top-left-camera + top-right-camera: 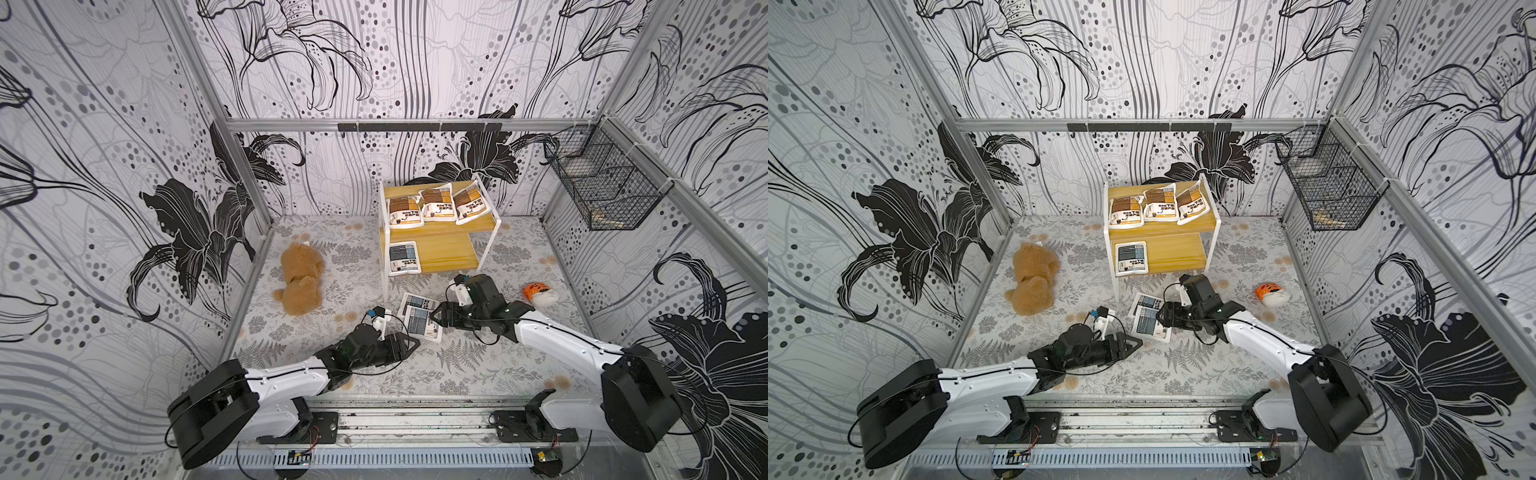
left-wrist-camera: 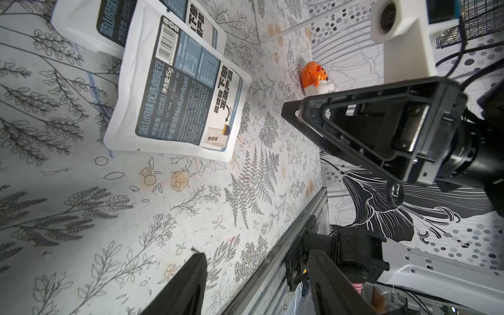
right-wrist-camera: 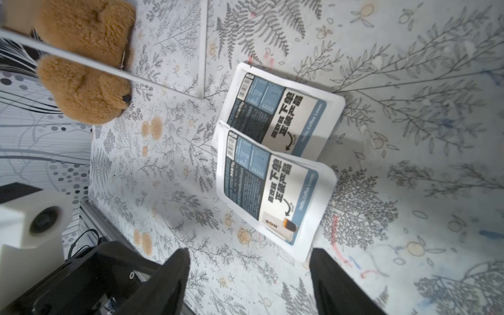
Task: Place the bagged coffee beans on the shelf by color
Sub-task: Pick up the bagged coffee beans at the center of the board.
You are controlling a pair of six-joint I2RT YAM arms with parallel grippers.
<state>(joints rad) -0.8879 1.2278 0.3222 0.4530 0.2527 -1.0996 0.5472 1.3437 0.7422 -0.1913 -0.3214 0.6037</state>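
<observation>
The shelf (image 1: 451,249) stands at the back, with three brown-panelled coffee bean bags (image 1: 436,204) on its upper board and one grey-blue bag (image 1: 403,257) on the lower board's left end. Two more grey-blue bags lie overlapping on the floor in front: the nearer one (image 1: 422,325) (image 3: 270,191) partly covers the farther one (image 1: 415,301) (image 3: 281,109). My right gripper (image 1: 435,317) (image 3: 249,252) is open and empty, low at the nearer bag's right edge. Just left of that bag my left gripper (image 1: 410,343) (image 2: 257,255) is also open and empty.
A brown plush bear (image 1: 301,278) lies left of the shelf. A small orange-and-white toy (image 1: 538,291) sits at the right. A black wire basket (image 1: 602,187) hangs on the right wall. A metal rail (image 1: 415,419) runs along the front edge.
</observation>
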